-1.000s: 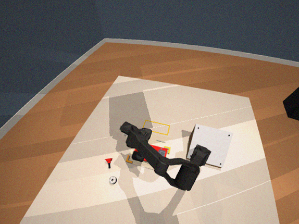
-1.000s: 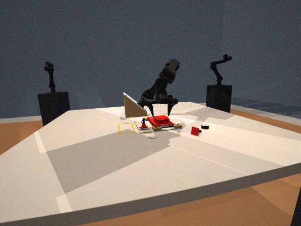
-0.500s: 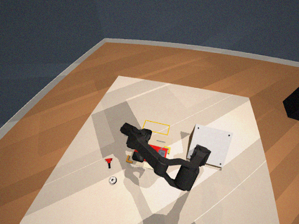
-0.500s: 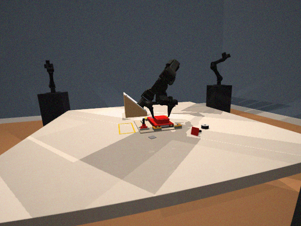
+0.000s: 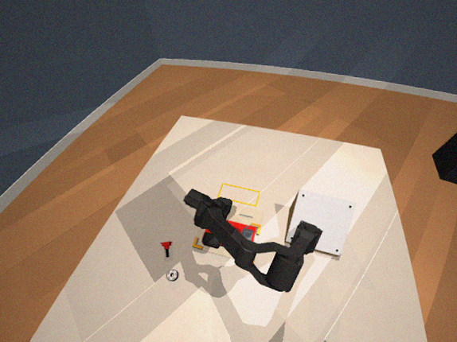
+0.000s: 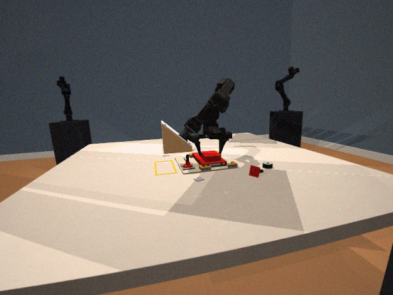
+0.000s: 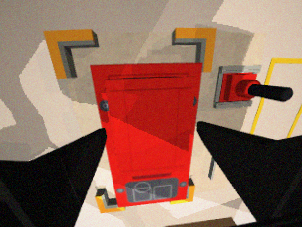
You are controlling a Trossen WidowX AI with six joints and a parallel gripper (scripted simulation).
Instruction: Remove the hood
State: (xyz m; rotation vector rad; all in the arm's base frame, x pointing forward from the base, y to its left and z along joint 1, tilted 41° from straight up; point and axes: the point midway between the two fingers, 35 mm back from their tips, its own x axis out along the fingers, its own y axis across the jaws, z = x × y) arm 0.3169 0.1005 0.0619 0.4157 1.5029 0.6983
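Observation:
The red toy car point(image 5: 237, 229) point(image 6: 208, 157) point(image 7: 148, 123) sits on a pale fixture plate point(image 6: 191, 171) between orange corner brackets point(image 7: 63, 45). Its hood is part of the red top, and I cannot tell it apart from the body. My gripper point(image 6: 209, 152) point(image 7: 152, 129) is open and hangs just above the car. One finger is on each long side, and neither touches the car. The marked area is a yellow rectangle point(image 5: 239, 187) point(image 6: 155, 168) point(image 7: 268, 94) on the table just beyond the fixture. Nothing lies in it.
A red peg with a black stem point(image 7: 237, 86) point(image 6: 187, 164) stands on the fixture beside the car. A loose red piece point(image 5: 165, 245) point(image 6: 254, 171), a small wheel point(image 5: 170, 275) point(image 6: 267, 165) and a small grey plate point(image 6: 198, 179) lie on the table. A tilted white board point(image 5: 323, 220) point(image 6: 172, 140) stands by the arm's base.

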